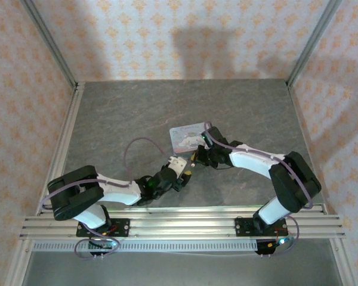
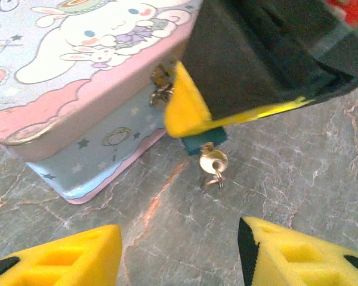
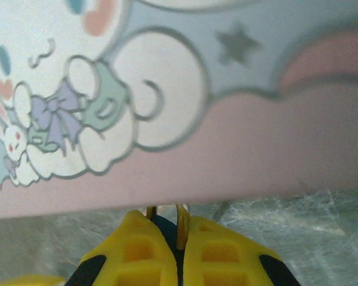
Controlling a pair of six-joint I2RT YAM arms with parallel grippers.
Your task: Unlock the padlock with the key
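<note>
Jaws of left gripper [image 2: 179, 253] spread wide along bottom edge of left wrist frame, holding nothing. Straight above, at centre, key [image 2: 213, 162] seated in padlock [image 2: 204, 142], long axis vertical, head down toward those jaws, right arm nearer. Padlock pinched by right gripper [image 3: 179, 256]. Upper left, closed tin [image 2: 77, 89], contents hidden.

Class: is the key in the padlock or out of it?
In. The key hangs from the underside of the padlock, which the right gripper pinches.
</note>
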